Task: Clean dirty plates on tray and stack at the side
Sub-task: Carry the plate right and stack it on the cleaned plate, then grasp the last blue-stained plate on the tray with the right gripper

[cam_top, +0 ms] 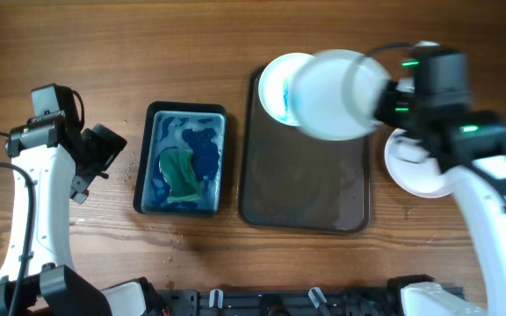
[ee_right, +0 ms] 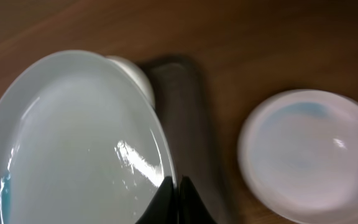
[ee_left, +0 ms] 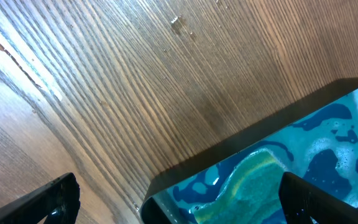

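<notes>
The raised plate (cam_top: 332, 95) hangs over the upper edge of the tray (cam_top: 306, 189), your right fingers (ee_right: 189, 202) clamped on its rim. Your left fingers (ee_left: 51, 199) stand apart beside the basin (cam_top: 141, 167). A smeared plate (cam_top: 273, 83) sits at the tray's upper left; a third plate (cam_top: 409, 175) lies on the bench (cam_top: 60, 35), far right.

Overhead straight down, whole table (cam_top: 191, 53); left wrist close over basin (ee_left: 241, 146), right wrist close on plate (ee_right: 73, 143); both shared overhead.

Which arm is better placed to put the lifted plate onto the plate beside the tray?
Right. The right gripper holds the lifted plate, and the side plate lies nearby; the left gripper hovers at the basin.
</notes>
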Controlling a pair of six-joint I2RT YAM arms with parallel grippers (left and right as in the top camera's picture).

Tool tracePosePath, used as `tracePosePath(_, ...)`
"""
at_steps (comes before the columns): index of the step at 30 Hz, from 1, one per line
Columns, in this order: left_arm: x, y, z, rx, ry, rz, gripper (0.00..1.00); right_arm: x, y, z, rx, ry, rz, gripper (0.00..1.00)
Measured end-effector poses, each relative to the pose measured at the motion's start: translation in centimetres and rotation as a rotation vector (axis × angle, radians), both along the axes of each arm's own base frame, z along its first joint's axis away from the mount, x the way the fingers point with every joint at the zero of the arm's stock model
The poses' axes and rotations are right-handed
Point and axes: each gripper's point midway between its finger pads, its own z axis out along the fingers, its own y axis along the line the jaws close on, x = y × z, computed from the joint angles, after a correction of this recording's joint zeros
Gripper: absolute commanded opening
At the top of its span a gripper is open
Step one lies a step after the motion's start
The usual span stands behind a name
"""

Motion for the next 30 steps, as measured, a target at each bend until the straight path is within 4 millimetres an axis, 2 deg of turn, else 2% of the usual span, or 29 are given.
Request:
tracePosePath(4, 0.0, 0.0, 0.0, 0.0, 0.0, 0.0, 1.0, -1.7, -8.2, -2.0, 0.005, 0.103, -0.2, 0.04)
tracePosePath(6, 0.0, 0.0, 0.0, 0.0, 0.0, 0.0, 1.0, -2.6, -11.3, -3.3, 0.023, 0.142, -0.279, 0.04)
tracePosePath(9, 0.0, 0.0, 0.0, 0.0, 0.0, 0.0, 1.0, -4.3, -14.4, -6.3, 0.062, 0.224, -0.368, 0.04)
tracePosePath(14, 0.0, 0.0, 0.0, 0.0, 0.001, 0.0, 1.0, -7.5, -17.0, -12.4, 0.134, 0.37, -0.466, 0.04)
tracePosePath(16, 0.0, 0.0, 0.0, 0.0, 0.0, 0.0, 1.0, -8.3, -17.5, -14.3, 0.15, 0.401, -0.486, 0.04)
tracePosePath(17, 0.0, 0.0, 0.0, 0.0, 0.001, 0.0, 1.0, -8.8, -17.5, -15.2, 0.16, 0.424, -0.494, 0.09)
tracePosePath(18, 0.0, 0.0, 0.0, 0.0, 0.0, 0.0, 1.0, -9.3, -17.4, -15.9, 0.167, 0.444, -0.496, 0.35)
tracePosePath(19, 0.0, 0.0, 0.0, 0.0, 0.001, 0.0, 1.0, -9.5, -17.3, -16.3, 0.17, 0.456, -0.485, 0.52)
tracePosePath(21, 0.0, 0.0, 0.0, 0.0, 0.001, 0.0, 1.0, -9.3, -16.7, -16.3, 0.192, 0.453, -0.45, 0.57)
tracePosePath(23, 0.0, 0.0, 0.0, 0.0, 0.001, 0.0, 1.0, -8.7, -16.0, -15.7, 0.212, 0.432, -0.404, 0.57)
tracePosePath(26, 0.0, 0.0, 0.0, 0.0, 0.0, 0.0, 1.0, -6.1, -13.6, -12.4, 0.236, 0.317, -0.275, 0.56)
tracePosePath(28, 0.0, 0.0, 0.0, 0.0, 0.0, 0.0, 1.0, -4.1, -11.1, -9.4, 0.235, 0.212, -0.159, 0.56)
tracePosePath(30, 0.0, 0.0, 0.0, 0.0, 0.0, 0.0, 1.0, -2.1, -7.5, -5.8, 0.231, 0.081, -0.006, 0.55)
